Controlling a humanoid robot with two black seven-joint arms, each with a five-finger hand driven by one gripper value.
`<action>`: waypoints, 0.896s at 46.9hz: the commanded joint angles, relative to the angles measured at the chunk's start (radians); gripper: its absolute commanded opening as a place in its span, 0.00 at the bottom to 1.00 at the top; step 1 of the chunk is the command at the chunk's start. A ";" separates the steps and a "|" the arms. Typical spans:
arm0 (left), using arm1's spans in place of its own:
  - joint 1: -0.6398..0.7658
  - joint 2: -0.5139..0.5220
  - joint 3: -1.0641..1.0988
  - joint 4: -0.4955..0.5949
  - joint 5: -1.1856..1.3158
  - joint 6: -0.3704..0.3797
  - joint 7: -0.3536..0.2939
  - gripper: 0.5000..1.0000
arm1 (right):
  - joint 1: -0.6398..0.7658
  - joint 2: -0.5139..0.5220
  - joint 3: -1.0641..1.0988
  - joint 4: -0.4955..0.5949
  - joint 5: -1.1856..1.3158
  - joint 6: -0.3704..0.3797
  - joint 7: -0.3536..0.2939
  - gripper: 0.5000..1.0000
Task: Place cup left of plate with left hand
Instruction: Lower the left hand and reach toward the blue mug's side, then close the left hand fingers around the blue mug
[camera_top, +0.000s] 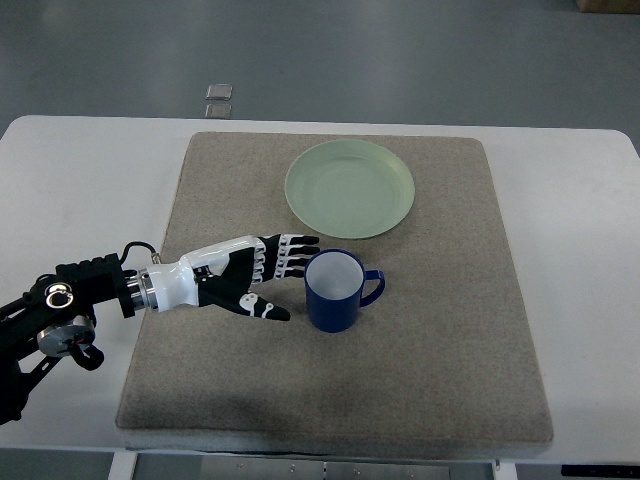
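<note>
- The blue mug stands upright on the grey mat, white inside, its handle pointing to the picture's right.
- The mug sits below the pale green plate, a little toward the plate's left half, clearly apart from it.
- The left hand reaches in from the picture's left, just beside the mug's left wall.
- Its fingers stretch out toward the mug's rim, released and grasping nothing; the tips seem to touch the rim, though the angle leaves that unsure.
- The thumb points at the mug's lower wall, short of it.
- The mat lies on the white bench.
- No writing shows on the mug, plate or mat.
</note>
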 joint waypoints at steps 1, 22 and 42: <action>-0.010 -0.023 0.000 0.008 0.035 0.003 0.000 1.00 | 0.000 0.000 0.000 0.000 0.000 0.000 0.000 0.86; -0.065 -0.112 0.022 0.086 0.043 0.003 0.002 1.00 | 0.000 0.000 0.000 0.000 0.000 0.000 0.000 0.86; -0.079 -0.131 0.040 0.085 0.045 0.000 0.003 0.98 | 0.000 0.000 0.000 0.000 0.000 0.000 0.000 0.86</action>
